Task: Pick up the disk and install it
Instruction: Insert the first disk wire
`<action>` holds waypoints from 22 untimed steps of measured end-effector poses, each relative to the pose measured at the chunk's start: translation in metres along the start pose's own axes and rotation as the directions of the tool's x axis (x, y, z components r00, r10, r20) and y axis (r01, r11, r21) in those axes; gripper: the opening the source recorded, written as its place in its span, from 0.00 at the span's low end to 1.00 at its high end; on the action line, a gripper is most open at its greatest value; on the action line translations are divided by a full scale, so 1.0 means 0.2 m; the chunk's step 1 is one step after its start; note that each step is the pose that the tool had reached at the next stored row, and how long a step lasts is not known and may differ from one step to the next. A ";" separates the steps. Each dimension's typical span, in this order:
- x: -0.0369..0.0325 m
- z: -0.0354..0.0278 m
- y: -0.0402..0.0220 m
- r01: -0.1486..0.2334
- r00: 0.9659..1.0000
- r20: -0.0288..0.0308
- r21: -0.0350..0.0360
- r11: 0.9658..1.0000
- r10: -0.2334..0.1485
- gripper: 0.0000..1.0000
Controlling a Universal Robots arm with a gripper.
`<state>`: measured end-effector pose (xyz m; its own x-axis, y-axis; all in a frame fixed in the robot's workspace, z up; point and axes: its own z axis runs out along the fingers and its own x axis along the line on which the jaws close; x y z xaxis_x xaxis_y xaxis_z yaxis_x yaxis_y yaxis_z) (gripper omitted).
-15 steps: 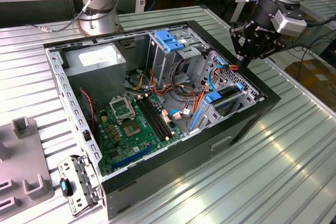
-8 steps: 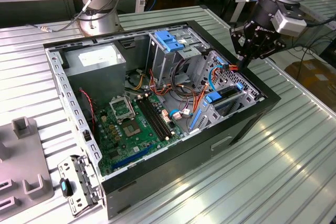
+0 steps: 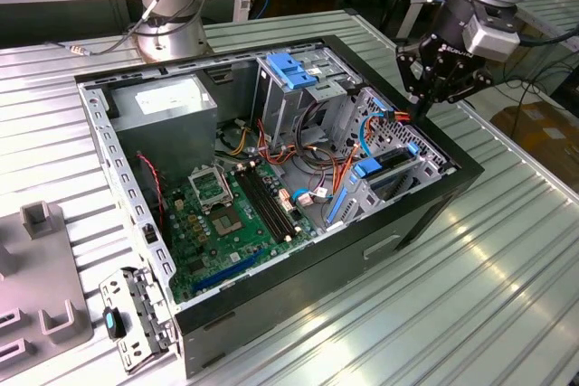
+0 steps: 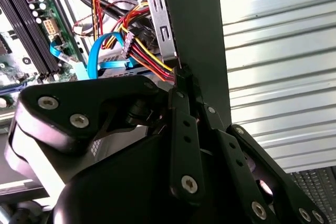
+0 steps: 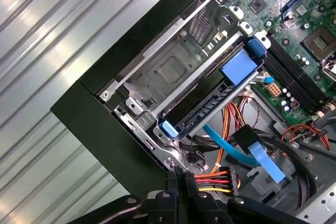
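Your black two-finger gripper (image 3: 422, 108) hangs with its fingers closed on the red, yellow and black cable bundle (image 5: 212, 179). The flat silver disk in its blue plastic carrier (image 5: 205, 106) lies in the metal drive bay and looks seated, though its far end is hidden. Keep the tips off the other wires and make any push square on the carrier.

Exterior view looks down at a slant across the whole open computer case (image 3: 298, 296). Both wrist views peer past the gripper (image 4: 184, 80) (image 5: 180, 174), close on the drive-bay corner, sharing the red-and-yellow cable bundle (image 4: 148, 59) (image 5: 212, 179).
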<state>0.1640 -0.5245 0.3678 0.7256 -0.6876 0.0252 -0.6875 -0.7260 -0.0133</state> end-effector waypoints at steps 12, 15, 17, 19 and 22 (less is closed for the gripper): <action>-0.022 -0.001 0.021 -0.034 0.999 0.000 -0.001 0.999 0.034 0.17; -0.022 -0.001 0.021 -0.069 0.998 -0.001 -0.002 0.998 0.069 0.17; -0.022 0.000 0.021 -0.099 0.995 -0.001 -0.002 0.995 0.099 0.17; -0.022 -0.001 0.021 -0.135 0.991 -0.002 -0.003 0.991 0.135 0.17; -0.022 -0.001 0.021 -0.143 0.990 -0.002 -0.003 0.990 0.143 0.17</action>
<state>0.1580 -0.5245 0.3678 0.6201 -0.7841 0.0252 -0.7841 -0.6205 -0.0134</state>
